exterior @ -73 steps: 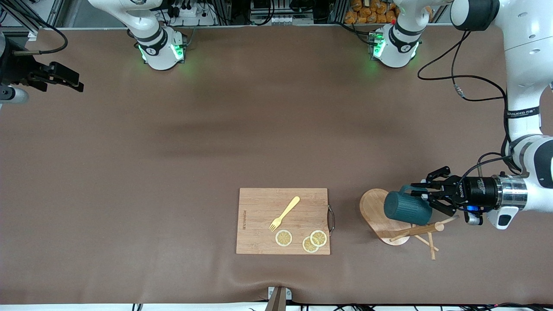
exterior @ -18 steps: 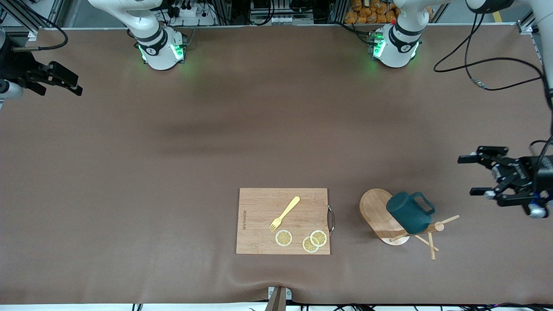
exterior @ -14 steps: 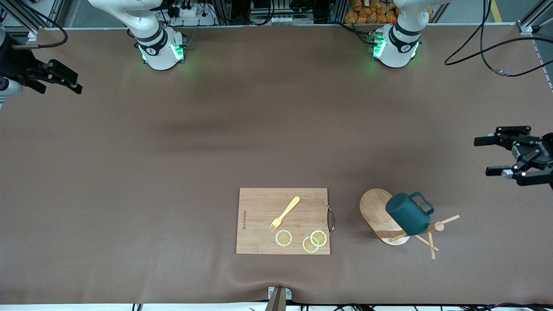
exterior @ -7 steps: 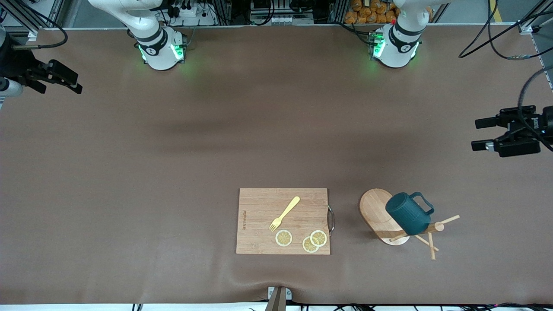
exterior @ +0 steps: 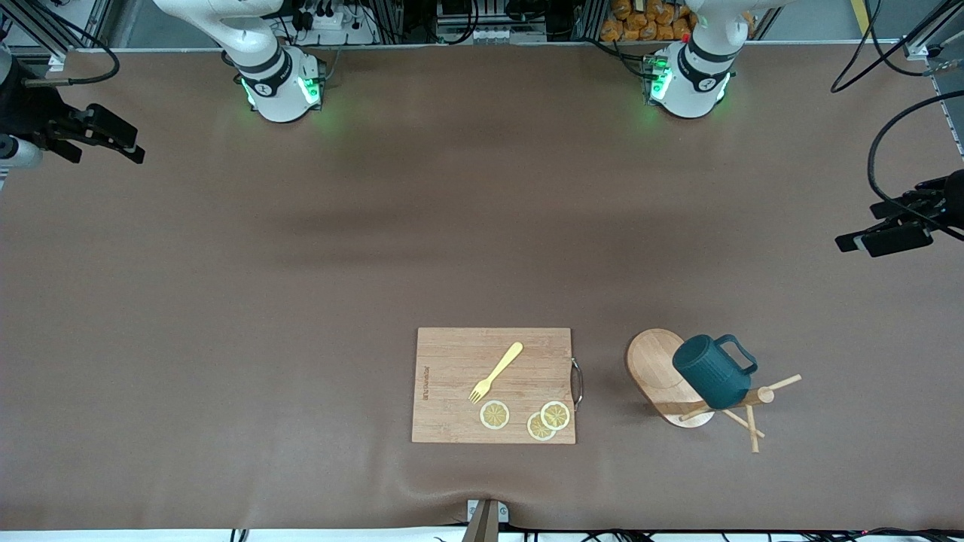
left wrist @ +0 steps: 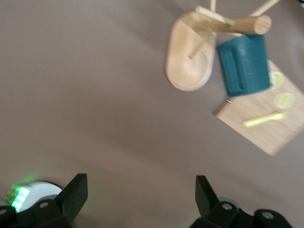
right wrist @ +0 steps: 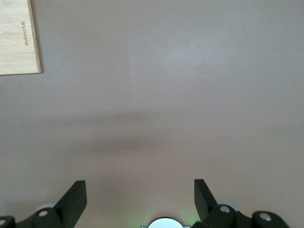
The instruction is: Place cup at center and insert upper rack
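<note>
Both pairs of jaws stand spread and empty. The left gripper [exterior: 892, 229] hangs over bare table at the left arm's end, and its wrist view shows its two fingers wide apart with nothing between them. The right gripper [exterior: 105, 139] hangs over the right arm's end of the table, likewise spread in its own wrist view [right wrist: 140, 202]; that arm waits, well apart from everything.

The table [exterior: 301, 301] carries only a small cluster of things, all near the front camera. Largest is the board [exterior: 452, 361], lying flat about midway along that edge, with a fork [exterior: 497, 371] and three lemon slices [exterior: 538, 419] on it; it looks like plain clutter for this job.

Beside it, toward the left arm's end, stands the rack [exterior: 654, 365]: its oval base flat on the table, its post leaning in the picture toward the left arm's end, thin pegs crossing near the top. The cup [exterior: 712, 371] hangs on that post, tilted, handle uppermost in the view, its ribbed wall against the wood. The left wrist view shows the same: cup [left wrist: 244, 64] close against the post of the rack [left wrist: 189, 66].

With the cup hung and no gripper near it, the hanging seems done. Rack and cup sit well off the table's middle, though, so centring appears unfinished.
</note>
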